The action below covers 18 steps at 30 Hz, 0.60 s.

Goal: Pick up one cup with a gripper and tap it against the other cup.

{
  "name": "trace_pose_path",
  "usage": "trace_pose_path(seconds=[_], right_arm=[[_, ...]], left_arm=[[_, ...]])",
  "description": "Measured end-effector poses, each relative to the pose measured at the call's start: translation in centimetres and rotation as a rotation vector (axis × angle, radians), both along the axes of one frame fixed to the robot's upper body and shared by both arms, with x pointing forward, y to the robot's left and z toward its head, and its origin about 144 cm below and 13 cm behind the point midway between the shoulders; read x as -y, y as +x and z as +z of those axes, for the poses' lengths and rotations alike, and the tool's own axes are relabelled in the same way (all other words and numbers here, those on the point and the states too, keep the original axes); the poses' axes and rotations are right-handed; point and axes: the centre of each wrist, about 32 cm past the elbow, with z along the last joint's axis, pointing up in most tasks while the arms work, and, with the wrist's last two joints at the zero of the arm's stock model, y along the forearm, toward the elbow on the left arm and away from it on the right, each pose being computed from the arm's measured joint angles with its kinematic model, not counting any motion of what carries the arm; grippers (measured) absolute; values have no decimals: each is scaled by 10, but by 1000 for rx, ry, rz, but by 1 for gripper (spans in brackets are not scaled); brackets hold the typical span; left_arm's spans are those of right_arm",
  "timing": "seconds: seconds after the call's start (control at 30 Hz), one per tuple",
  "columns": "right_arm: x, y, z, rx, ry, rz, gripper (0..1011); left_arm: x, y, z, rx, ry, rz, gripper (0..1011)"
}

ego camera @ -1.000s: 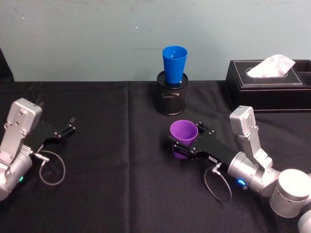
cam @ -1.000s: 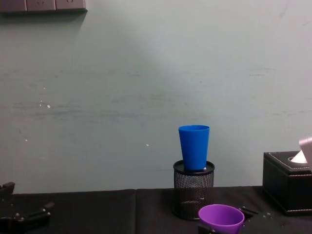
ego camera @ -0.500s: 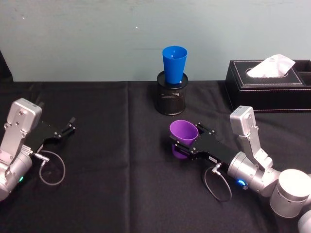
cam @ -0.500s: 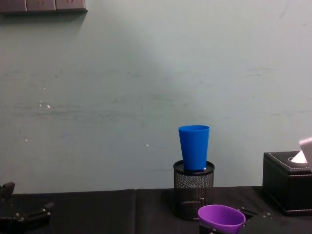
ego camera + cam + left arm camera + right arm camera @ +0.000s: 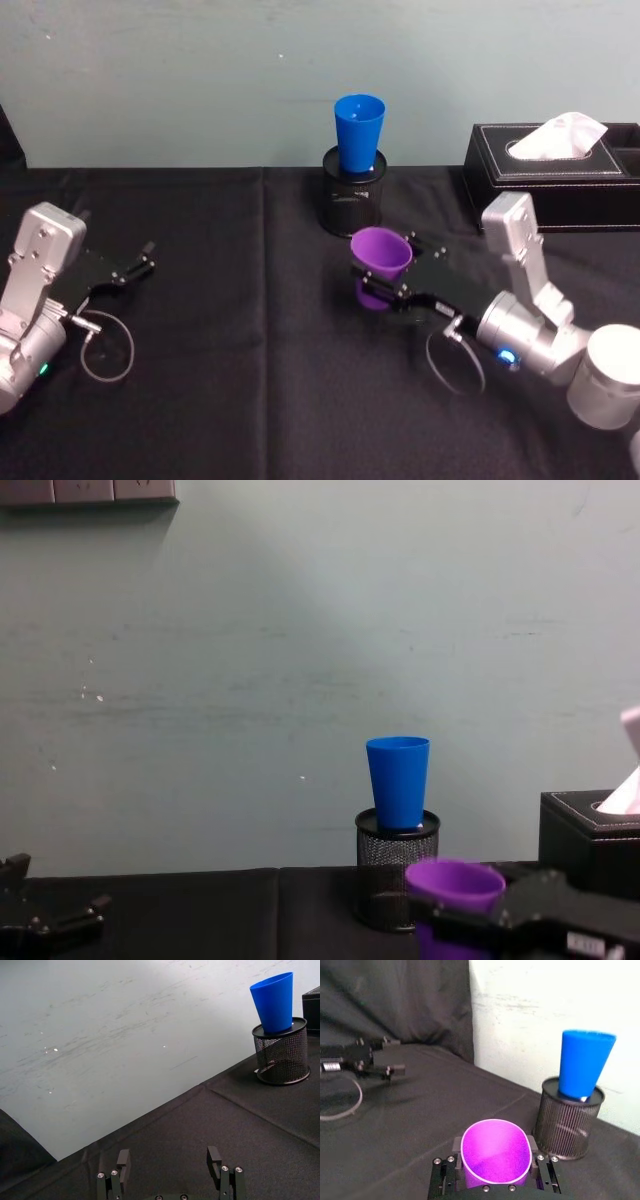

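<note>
Observed purple cup (image 5: 380,255) clenched between the jaws of right tool (image 5: 386,272), just right of centre in head view.
Noted cup mouth open upward, slightly tilted, just below black mesh pen holder (image 5: 351,205) and apart from it. Found blue cup (image 5: 359,130) upright on top of that holder at upper centre, not touching purple cup. Logged left tool (image 5: 146,256) at left edge above the desk (image 5: 250,380), released, fingers spread. Recorded tissue box (image 5: 550,185) at upper right.
</note>
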Motion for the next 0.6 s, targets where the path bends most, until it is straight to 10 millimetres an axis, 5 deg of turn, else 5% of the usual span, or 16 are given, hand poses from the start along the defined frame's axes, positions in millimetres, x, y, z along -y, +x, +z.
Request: trace_pose_path(seconds=[0.6], right_arm=[[-1,3,78,-19,15,23,726]], left_arm=[[0,0,0,0,0,0,1000]])
